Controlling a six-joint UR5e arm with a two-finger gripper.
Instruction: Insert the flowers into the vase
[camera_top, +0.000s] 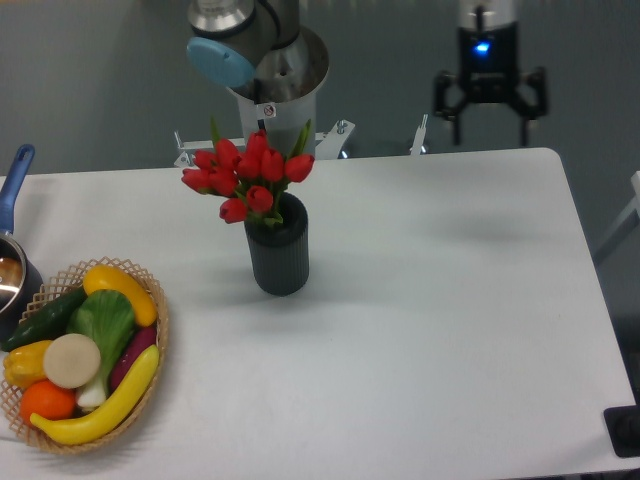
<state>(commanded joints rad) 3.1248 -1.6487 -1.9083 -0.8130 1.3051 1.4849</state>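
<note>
The red tulips (248, 175) with green stems stand in the dark grey ribbed vase (278, 255), which is upright on the white table (430, 300) left of centre. The blooms lean to the upper left over the vase's mouth. My gripper (490, 100) hangs above the table's far right edge, well away from the vase. Its black fingers are spread apart and hold nothing.
A wicker basket (155, 320) with plastic fruit and vegetables sits at the front left corner. A blue-handled pot (12, 260) is at the left edge. The arm's base (265, 70) stands behind the table, just beyond the vase.
</note>
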